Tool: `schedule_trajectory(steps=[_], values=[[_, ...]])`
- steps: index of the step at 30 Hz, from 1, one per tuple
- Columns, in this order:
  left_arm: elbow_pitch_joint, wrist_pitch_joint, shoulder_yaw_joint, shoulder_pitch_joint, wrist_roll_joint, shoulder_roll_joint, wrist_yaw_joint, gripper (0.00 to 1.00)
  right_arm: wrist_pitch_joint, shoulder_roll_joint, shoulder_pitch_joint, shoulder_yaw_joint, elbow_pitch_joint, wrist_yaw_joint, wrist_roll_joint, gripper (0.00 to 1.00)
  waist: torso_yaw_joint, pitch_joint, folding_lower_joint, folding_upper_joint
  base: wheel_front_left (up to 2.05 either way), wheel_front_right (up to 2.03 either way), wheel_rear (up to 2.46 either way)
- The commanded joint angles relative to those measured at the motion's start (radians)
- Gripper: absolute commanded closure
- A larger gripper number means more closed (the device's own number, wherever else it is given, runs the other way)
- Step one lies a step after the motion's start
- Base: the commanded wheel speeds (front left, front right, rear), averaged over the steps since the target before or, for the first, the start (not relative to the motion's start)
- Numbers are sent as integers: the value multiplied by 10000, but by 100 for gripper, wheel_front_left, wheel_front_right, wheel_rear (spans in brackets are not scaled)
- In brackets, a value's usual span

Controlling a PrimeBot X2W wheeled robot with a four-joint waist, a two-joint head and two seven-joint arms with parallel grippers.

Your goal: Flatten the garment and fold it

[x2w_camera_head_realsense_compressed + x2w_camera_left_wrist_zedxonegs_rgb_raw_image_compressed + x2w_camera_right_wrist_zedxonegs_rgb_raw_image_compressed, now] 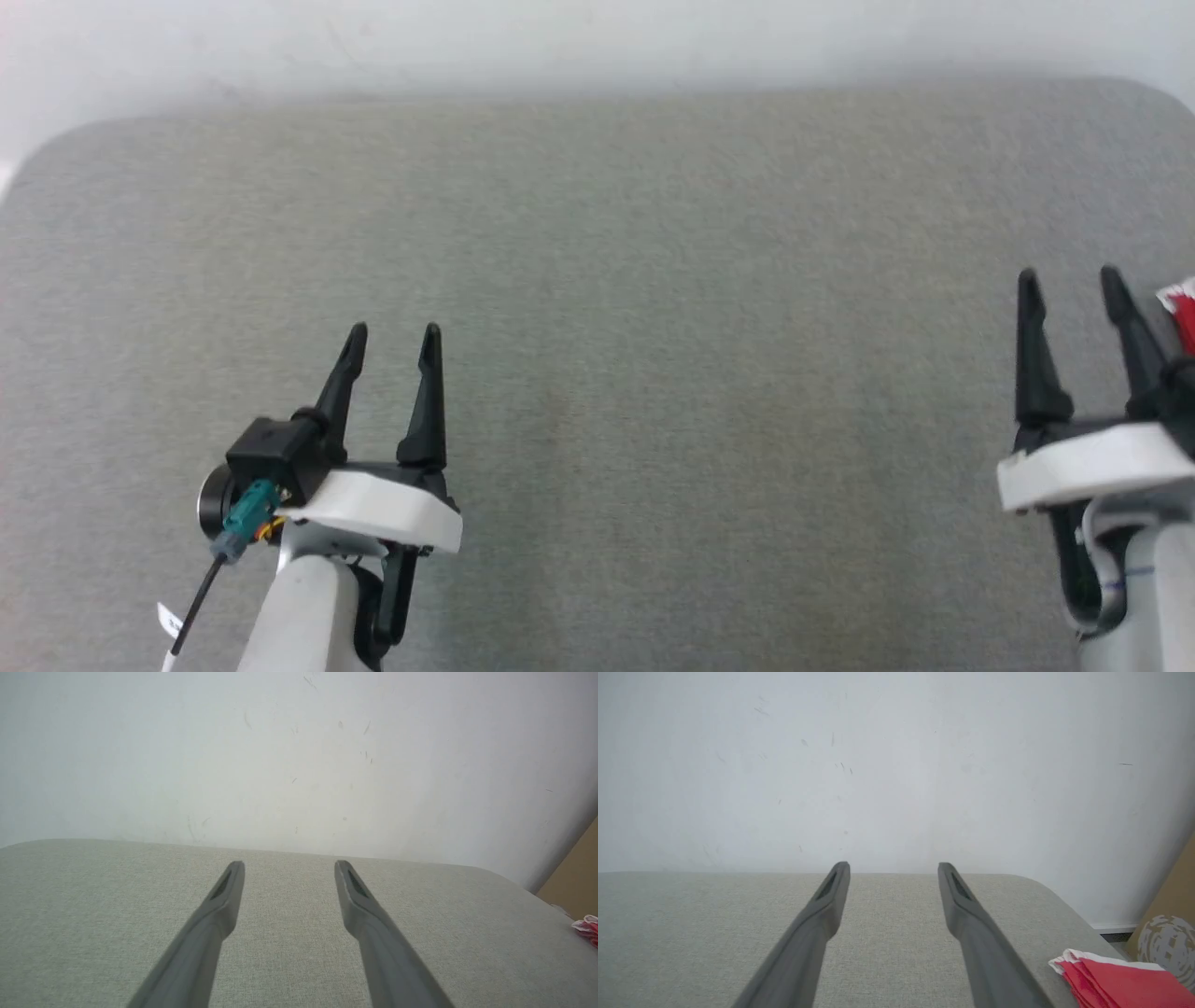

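Two sets of dark fingers stand apart with nothing between them, so the step in hand looks to me like the draw back to rest after folding the shorts (1115, 982). They lie in neatly folded red layers with a white edge on the grey table (597, 280). That puts them just outside the outer finger of the right gripper (1068, 276) and a little behind its tips. From the left gripper (394, 331) they are well apart, far beyond its inner finger.

To do this well, both arms should probably draw back clear of the cloth and leave the stack as it is. The fabric looks thin, so a shallow pinch may slip. How the layers are stacked I cannot tell.

Both arms reach forward over the table with fingers raised off it, tips pointing toward the white wall (896, 765). The right gripper is slightly further forward than the left.
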Motion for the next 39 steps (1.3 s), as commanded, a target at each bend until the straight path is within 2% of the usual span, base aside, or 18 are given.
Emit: schedule_trajectory(steps=[1,11,18,30,31,39], values=[[43,-47,43,181,-48,-41,87,0,-66,140,415,82,-302,-19,147,0,666,-624,2,-1,0,0,0],[55,-47,-339,670,-134,-49,249,0,-333,354,1783,260,-763,-19,265,0,1171,-1185,2,-1,0,0,0],[-13,-47,-736,1100,-49,-50,363,0,-480,359,2435,405,-330,-19,419,0,1272,-1456,2,-1,0,0,0],[-43,-47,-812,1447,-96,-50,501,0,-573,360,2698,591,15,-19,555,0,1295,-1601,2,-1,0,0,0],[-28,1,-807,1327,-104,-35,439,100,-524,330,2597,589,-12,0,481,100,1296,-1602,2,-1,0,0,0],[-23,17,-807,1325,-109,-33,437,100,-518,326,2595,602,-10,0,474,100,1293,-1603,3,-1,0,0,0]])
